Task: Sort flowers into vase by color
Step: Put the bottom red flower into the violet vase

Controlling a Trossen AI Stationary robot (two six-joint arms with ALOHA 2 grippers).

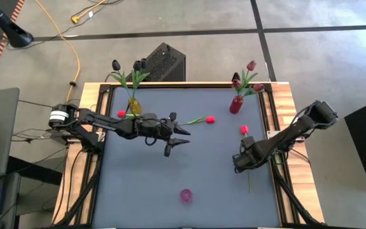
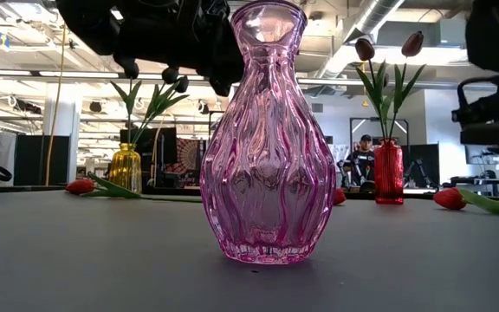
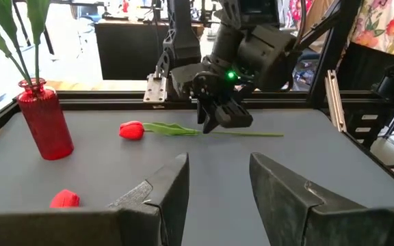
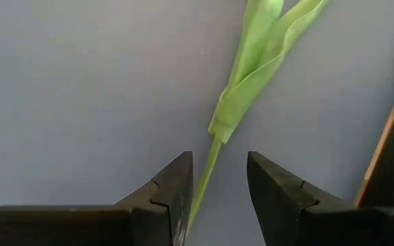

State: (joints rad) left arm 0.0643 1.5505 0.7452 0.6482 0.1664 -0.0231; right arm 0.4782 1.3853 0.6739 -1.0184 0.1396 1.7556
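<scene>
From the high view, a grey-blue surface [image 1: 189, 159] is seen framed in pale wood. A yellow glass vase [image 1: 134, 105] near the far left corner holds near-black tulips [image 1: 137, 65]; a red glass vase [image 1: 236, 104] near the far right corner holds dark crimson tulips [image 1: 251, 65]. A small pink glass vase [image 1: 186, 195] stands empty near the front edge. Three bright red tulips lie flat on the surface: one [image 1: 121, 114] beside the yellow vase, one [image 1: 209, 119] at the middle with its stem running left along the width of the surface, and one [image 1: 244, 130] on the right, head toward the far edge and stem running toward the front, under the right gripper [image 1: 240, 163]. The left gripper [image 1: 182, 137] is held over the middle with its jaws parted, nothing between them.

In the low view, the pink vase fills the centre, with the yellow vase [image 2: 126, 166] and the red vase [image 2: 388, 172] behind it and red heads lying low on the surface.

In the left wrist view, the left jaws stand open and empty; beyond them the right gripper [image 3: 219, 117] is lowered over the stem of the right-hand tulip [image 3: 132, 130], which lies crosswise.

In the right wrist view, the open right jaws straddle the thin green stem [image 4: 204, 178], not closed on it; the leaves [image 4: 252, 61] extend away from the jaws.
</scene>
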